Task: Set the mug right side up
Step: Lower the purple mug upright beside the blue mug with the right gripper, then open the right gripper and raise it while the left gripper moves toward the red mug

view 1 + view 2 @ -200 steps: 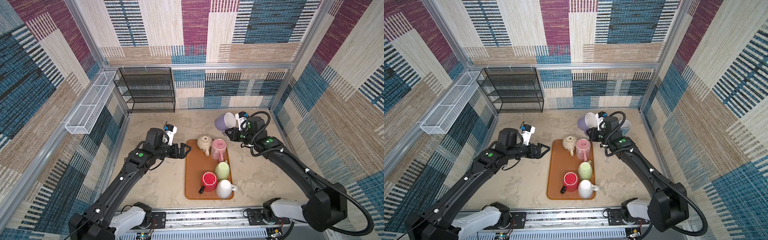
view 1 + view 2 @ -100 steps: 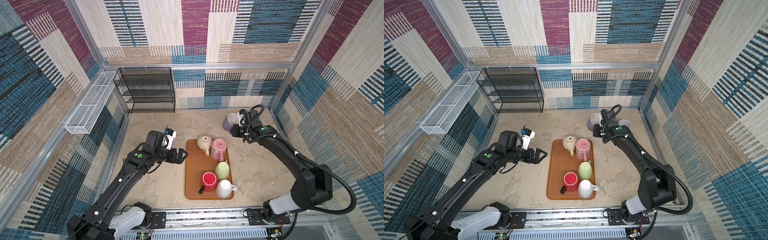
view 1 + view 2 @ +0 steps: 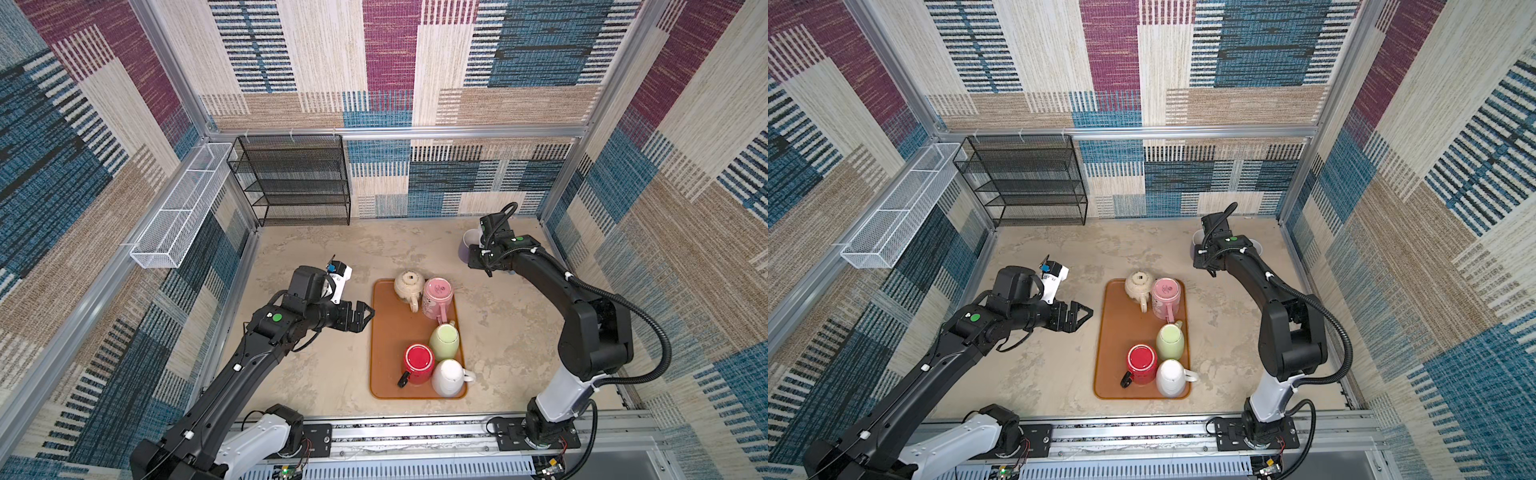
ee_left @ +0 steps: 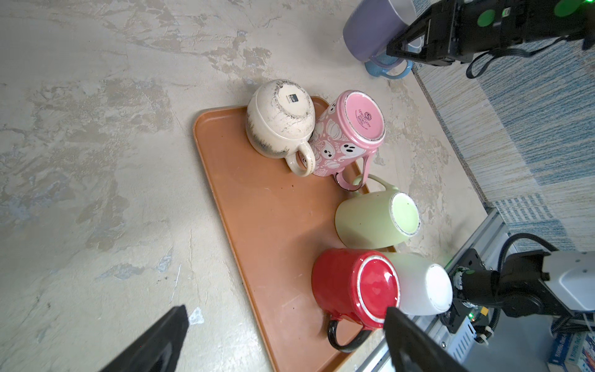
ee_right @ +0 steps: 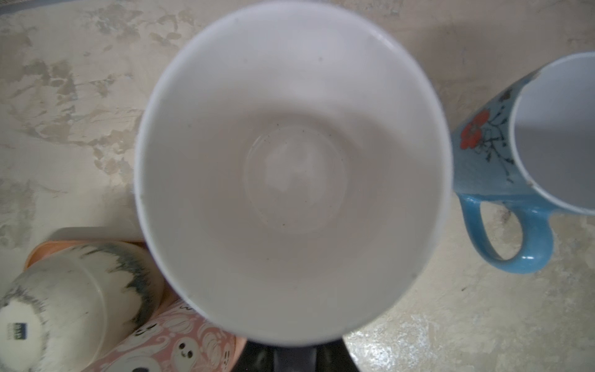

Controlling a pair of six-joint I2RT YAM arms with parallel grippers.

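Now the lavender mug point(image 3: 468, 246), tilted sideways a second ago, faces mouth-up at upper right of a top view, beside the blue mug point(image 5: 483, 154); right jaws clamp it, left jaws gape. Seemingly only lowering and release remain.

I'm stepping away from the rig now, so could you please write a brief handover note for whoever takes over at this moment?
Left hand: open, empty, hovering beside the tray.
Right hand: shut on the lavender mug, mouth up, at the back right of the table beside the upright blue mug; still lifted.
Done: lavender mug turned right side up.
Left: lower and release it. On the tray, cream mug, pink mug, green mug, red mug and white mug are upside down.
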